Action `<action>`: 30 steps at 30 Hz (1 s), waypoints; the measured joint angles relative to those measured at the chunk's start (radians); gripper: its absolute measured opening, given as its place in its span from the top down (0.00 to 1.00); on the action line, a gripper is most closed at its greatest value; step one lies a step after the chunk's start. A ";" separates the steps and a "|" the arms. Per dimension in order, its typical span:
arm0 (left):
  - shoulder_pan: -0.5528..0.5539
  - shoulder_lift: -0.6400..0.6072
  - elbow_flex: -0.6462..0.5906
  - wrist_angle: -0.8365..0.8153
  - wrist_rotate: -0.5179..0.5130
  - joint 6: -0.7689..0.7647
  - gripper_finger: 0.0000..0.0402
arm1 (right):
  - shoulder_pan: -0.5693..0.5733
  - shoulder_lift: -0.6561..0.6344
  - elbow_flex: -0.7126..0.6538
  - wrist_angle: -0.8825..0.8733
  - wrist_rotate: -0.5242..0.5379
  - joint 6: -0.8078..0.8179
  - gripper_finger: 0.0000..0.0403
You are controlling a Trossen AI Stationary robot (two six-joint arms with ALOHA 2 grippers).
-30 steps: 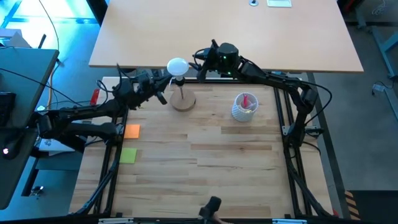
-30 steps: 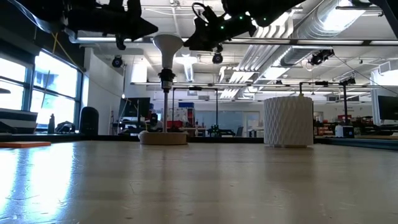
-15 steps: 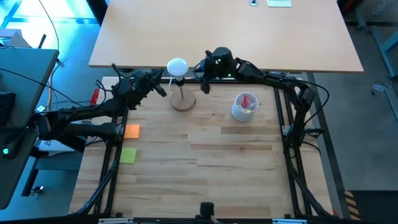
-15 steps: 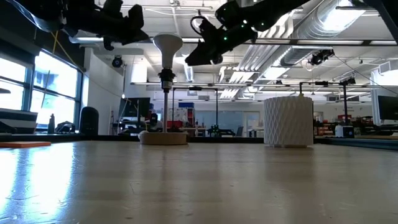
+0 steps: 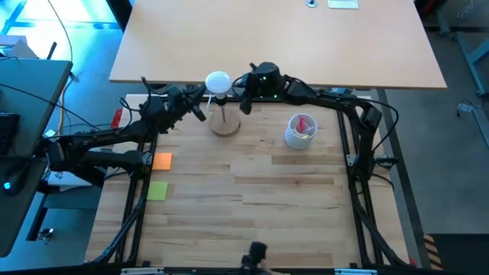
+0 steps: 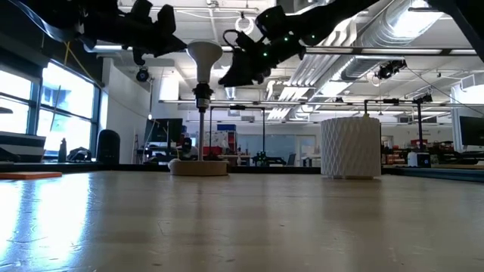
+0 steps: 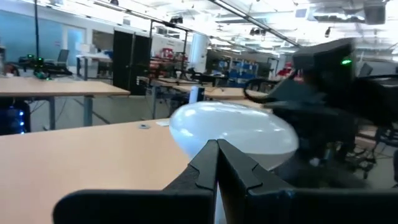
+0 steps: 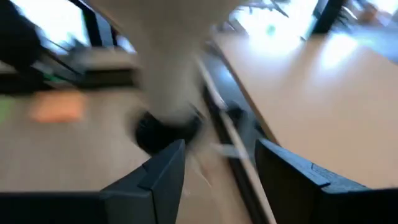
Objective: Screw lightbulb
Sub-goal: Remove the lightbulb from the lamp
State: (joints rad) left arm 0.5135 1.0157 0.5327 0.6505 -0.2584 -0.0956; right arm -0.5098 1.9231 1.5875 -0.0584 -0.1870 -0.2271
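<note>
No writing can be read anywhere; across the wooden table (image 5: 252,191), whose front stretch lies bare, the lightbulb (image 5: 218,80) stands on the round wooden base (image 5: 225,124) near the far edge, the right gripper (image 5: 238,93) spread narrowly beside it, the left gripper (image 5: 197,105) pinched closed opposite.

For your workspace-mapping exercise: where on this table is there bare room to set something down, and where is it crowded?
The near wooden table is bare between the green note and the right frame rail. Bare room also lies between the wooden base and the perforated cup. It is crowded at the far edge, where the left tool and right tool flank the lightbulb.
</note>
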 joint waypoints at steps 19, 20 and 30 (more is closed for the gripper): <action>0.036 -0.002 0.000 0.011 0.026 -0.011 1.00 | 0.006 -0.124 0.001 0.025 -0.001 0.049 0.87; 0.035 0.002 0.000 0.015 0.039 -0.018 1.00 | 0.005 -0.116 0.001 0.046 -0.001 0.053 0.88; -0.018 0.052 0.000 0.078 0.127 -0.058 1.00 | -0.019 -0.072 0.001 0.151 0.018 0.088 0.94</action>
State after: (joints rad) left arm 0.4960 1.0679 0.5327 0.7289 -0.1314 -0.1535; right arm -0.5285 1.8514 1.5887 0.0928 -0.1688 -0.1389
